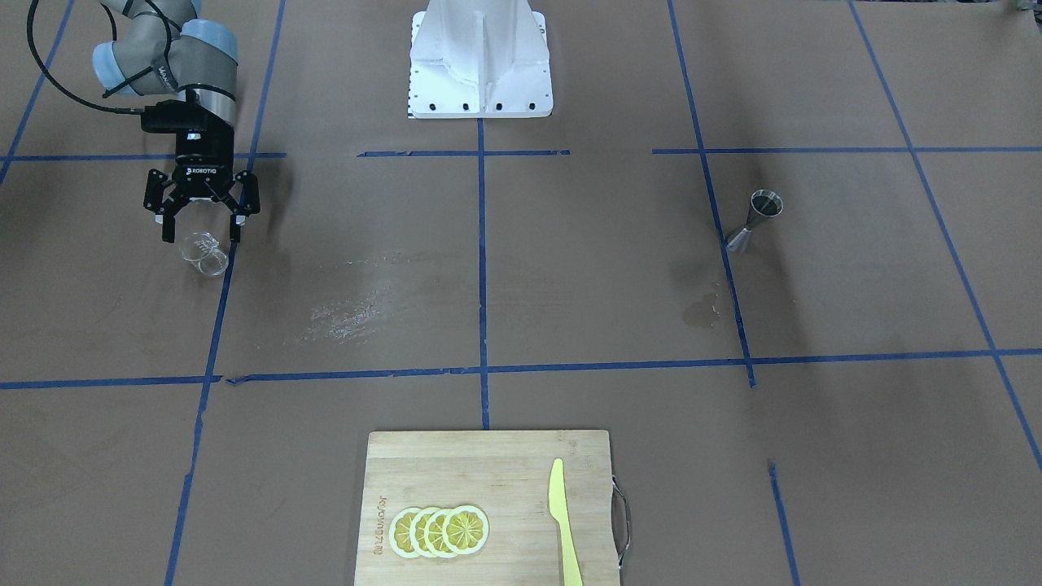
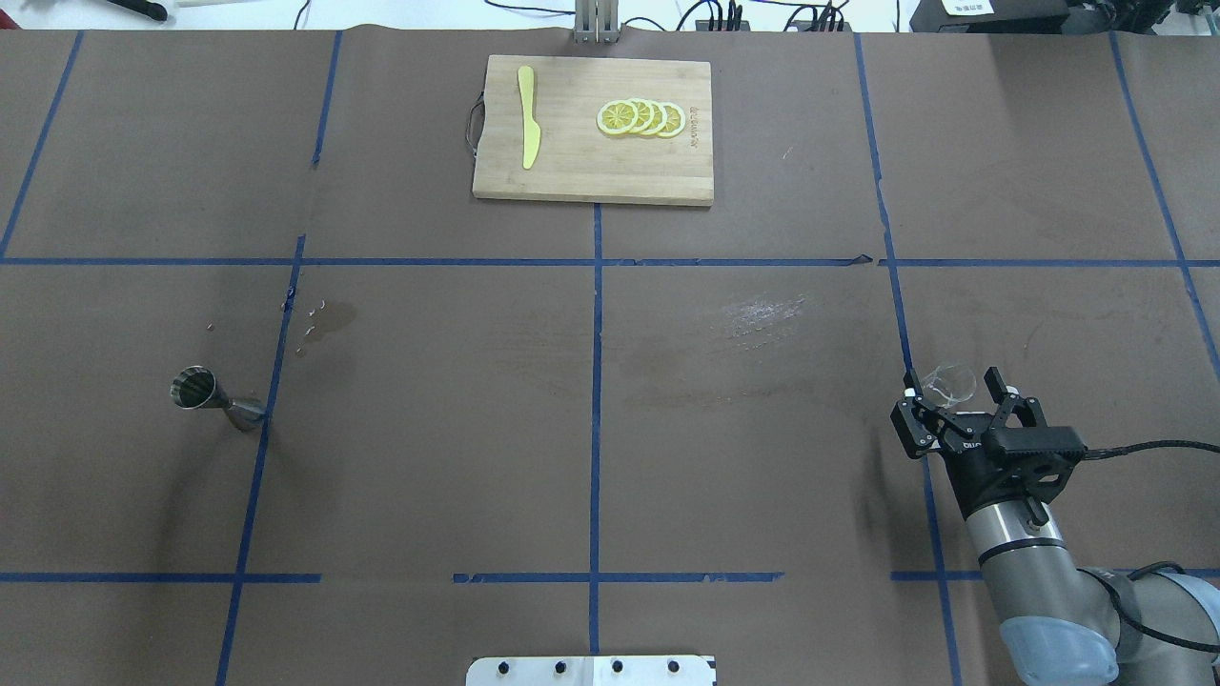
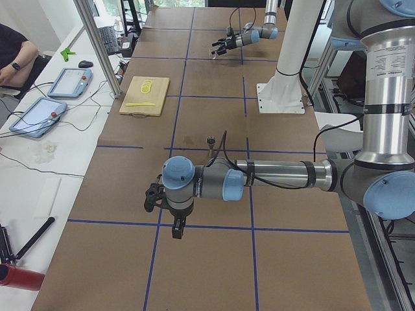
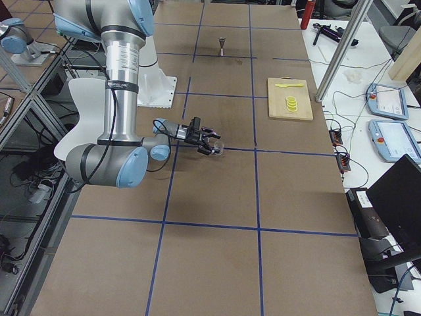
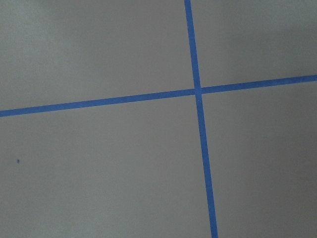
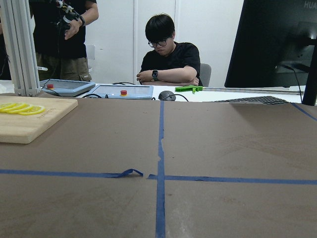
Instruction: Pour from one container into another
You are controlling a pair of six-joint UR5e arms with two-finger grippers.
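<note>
- As I stand across from the operators, one brown table crossed with blue tape carries everything.
- Two arms work here: the left arm hangs over a tape crossing, and the right arm reaches low on its own side.
- One wooden cutting board lies at the edge farthest from the robot, bearing one yellow knife and four overlapping lemon slices.
- Of the two grippers, the right gripper is spread wide. The left gripper is spread wide too.
- One steel jigger stands beside a tape line on the left side, well apart from the cup.
- One clear glass cup sits between the right gripper's fingertips, with a gap on each side.
</note>
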